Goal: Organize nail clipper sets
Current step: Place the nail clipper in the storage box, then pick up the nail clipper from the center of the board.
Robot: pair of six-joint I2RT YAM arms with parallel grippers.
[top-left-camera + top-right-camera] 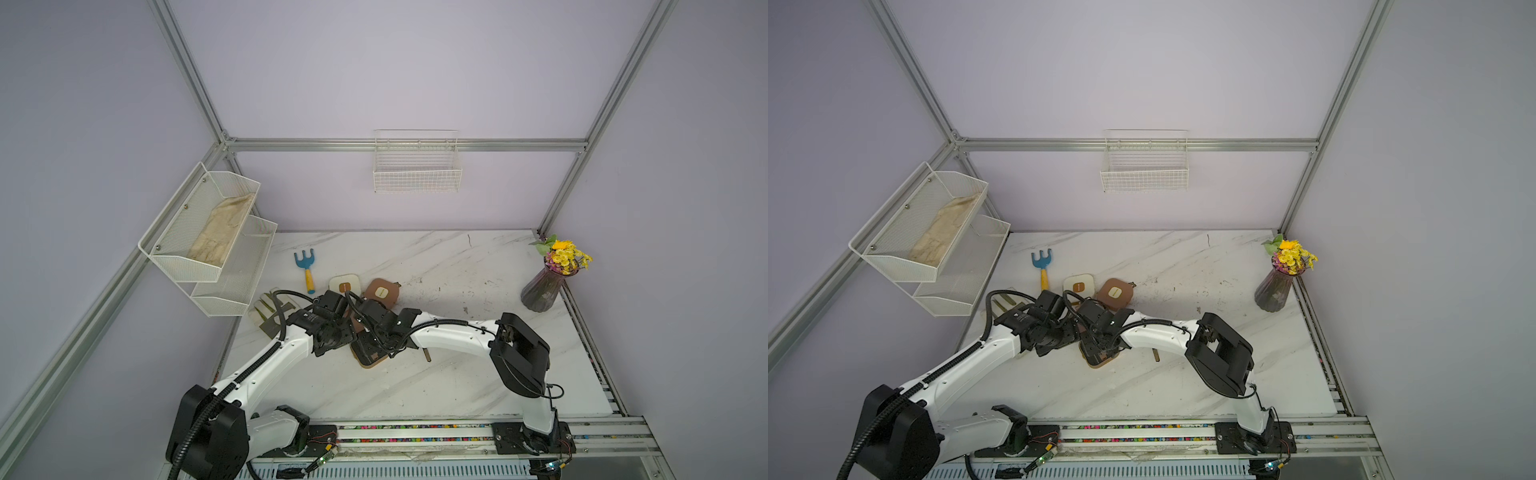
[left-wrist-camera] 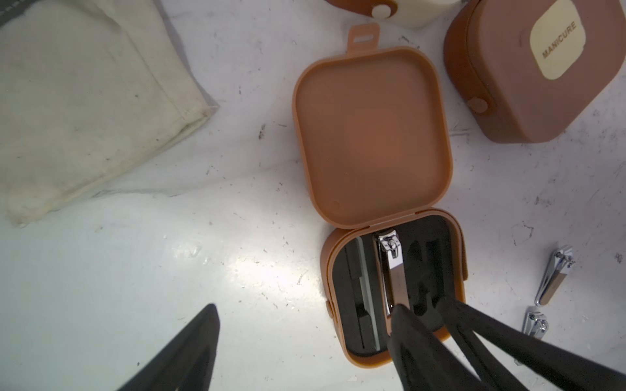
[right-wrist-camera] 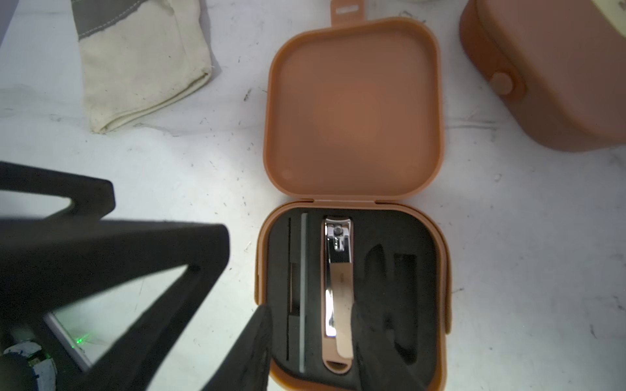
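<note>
Open case (image 3: 352, 101): brown, on the table (image 1: 415, 395) left of centre, under both wrists. The lid lies flat and the black foam base faces up.
Clipper (image 3: 338, 287): in the foam's middle slot, silver head toward the hinge, bronze lever on top.
File (image 3: 304, 287): grey strip in the slot beside the clipper (two more cut-outs sit on the clipper's other side).
Right gripper (image 3: 315, 318): parted, its fingers above the base on either side of the lever end. Neither finger (image 3: 369, 338) touches the lever, so nothing is clamped.
Left gripper (image 3: 167, 216): spread wide, empty, just beside the base over bare table.
Loose clipper (image 2: 552, 277): silver, on the table near the base, outside it. A smaller clipper (image 2: 535, 325) lies just beside it.
Closed case (image 2: 508, 84): brown, "MANICURE" label up, near the open lid but apart from it.
Cream case (image 1: 344, 286): shut, just beside the closed case, farther from the robot than the open one.
Cloth (image 2: 84, 101): cream, on the lid's other side.
Rake (image 1: 306, 270): blue and yellow, just beyond the cream case.
Vase (image 1: 544, 291): holds flowers, well apart at the table's right edge.
</note>
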